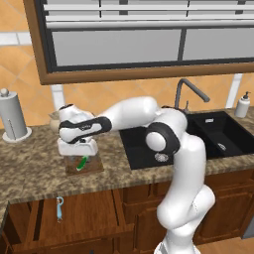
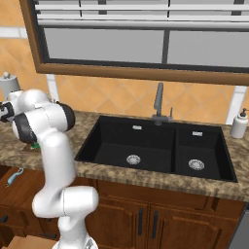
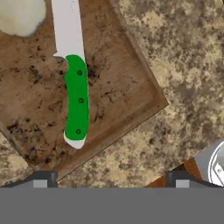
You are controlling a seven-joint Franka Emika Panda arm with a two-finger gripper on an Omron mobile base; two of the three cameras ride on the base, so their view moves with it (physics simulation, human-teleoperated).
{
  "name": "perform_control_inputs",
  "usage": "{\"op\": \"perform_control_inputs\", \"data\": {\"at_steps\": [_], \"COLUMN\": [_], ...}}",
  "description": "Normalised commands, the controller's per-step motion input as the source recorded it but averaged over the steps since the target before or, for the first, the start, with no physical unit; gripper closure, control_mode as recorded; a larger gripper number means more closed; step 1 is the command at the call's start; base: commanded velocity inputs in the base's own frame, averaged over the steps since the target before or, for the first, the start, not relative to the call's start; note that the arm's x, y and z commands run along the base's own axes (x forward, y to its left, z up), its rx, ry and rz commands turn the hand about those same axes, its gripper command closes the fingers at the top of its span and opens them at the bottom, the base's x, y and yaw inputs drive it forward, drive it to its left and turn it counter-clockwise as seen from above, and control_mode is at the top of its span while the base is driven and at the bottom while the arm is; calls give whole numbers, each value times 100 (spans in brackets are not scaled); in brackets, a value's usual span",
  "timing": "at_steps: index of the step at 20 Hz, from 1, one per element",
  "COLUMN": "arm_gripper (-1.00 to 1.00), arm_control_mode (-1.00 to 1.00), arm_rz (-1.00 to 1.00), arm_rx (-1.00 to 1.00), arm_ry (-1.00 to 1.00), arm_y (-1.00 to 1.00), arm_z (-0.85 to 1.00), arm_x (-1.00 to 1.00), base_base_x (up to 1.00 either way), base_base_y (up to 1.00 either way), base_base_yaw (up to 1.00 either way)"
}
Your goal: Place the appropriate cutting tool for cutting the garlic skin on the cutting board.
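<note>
One knife (image 3: 76, 98) flat on cutting board (image 3: 118, 87), blade toward garlic (image 3: 22, 15); pincer (image 3: 111, 179) open.

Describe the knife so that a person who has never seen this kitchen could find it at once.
Left of the black sink, on the speckled granite counter, lies a dark brown wooden cutting board, under the robot's gripper. The knife lies flat on this board, beside a pale garlic bulb. Its bright green handle with three dark rivets and its short silver blade set it apart.

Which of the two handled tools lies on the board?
The green-handled knife lies on the cutting board; the blue-handled peeler is below the counter.
</note>
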Motion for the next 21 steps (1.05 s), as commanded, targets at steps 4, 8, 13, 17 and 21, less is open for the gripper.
{"op": "perform_control_inputs", "data": {"at_steps": [4, 8, 13, 17, 21], "arm_gripper": [-100, -100, -100, -100, -100], "arm_control_mode": [-100, -100, -100, -100, -100], "arm_rz": [11, 4, 1, 4, 9], "arm_rx": [0, 4, 12, 14, 4], "arm_ry": [-12, -12, -6, -2, -13], "arm_y": [-74, -97, -100, -93, -89], "arm_z": [37, 13, 25, 39, 24], "arm_x": [-100, -99, -89, -96, -100], "base_base_x": [0, 0, 0, 0, 0], "base_base_y": [0, 0, 0, 0, 0], "base_base_yaw": [0, 0, 0, 0, 0]}}
